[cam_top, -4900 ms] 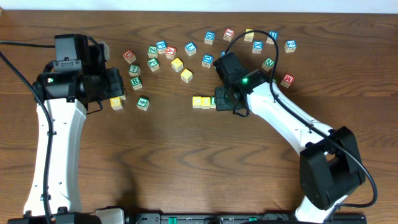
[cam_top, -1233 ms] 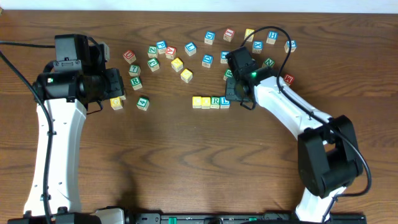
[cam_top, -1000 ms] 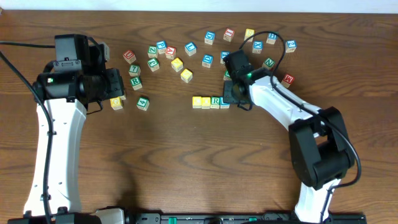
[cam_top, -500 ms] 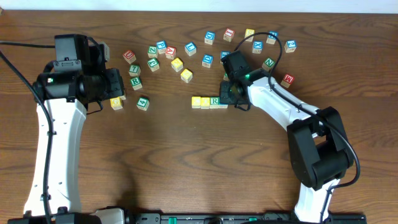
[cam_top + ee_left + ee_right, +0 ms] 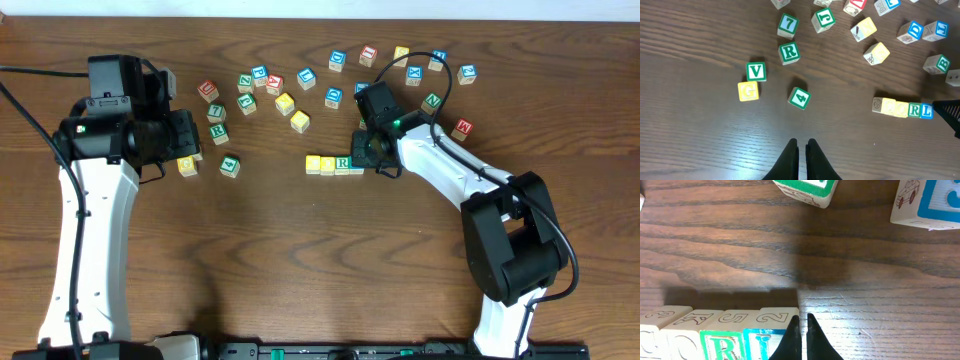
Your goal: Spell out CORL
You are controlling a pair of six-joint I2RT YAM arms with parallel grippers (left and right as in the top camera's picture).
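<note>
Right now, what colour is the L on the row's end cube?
Blue. The L cube shows best in the left wrist view.

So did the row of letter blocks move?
Yes. The CORL row slid slightly left, toward the green 4 cube, which stayed put. The right end effector is at its L end.

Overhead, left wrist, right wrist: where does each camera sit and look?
Overhead: above, looking down on the dark wooden table; white left arm and right arm show.
Left wrist: on its arm, looking down over scattered cubes; shut black left fingers show.
Right wrist: low over the row of four wooden letter cubes; shut right fingers show.
Shared: all three show that row.
</note>
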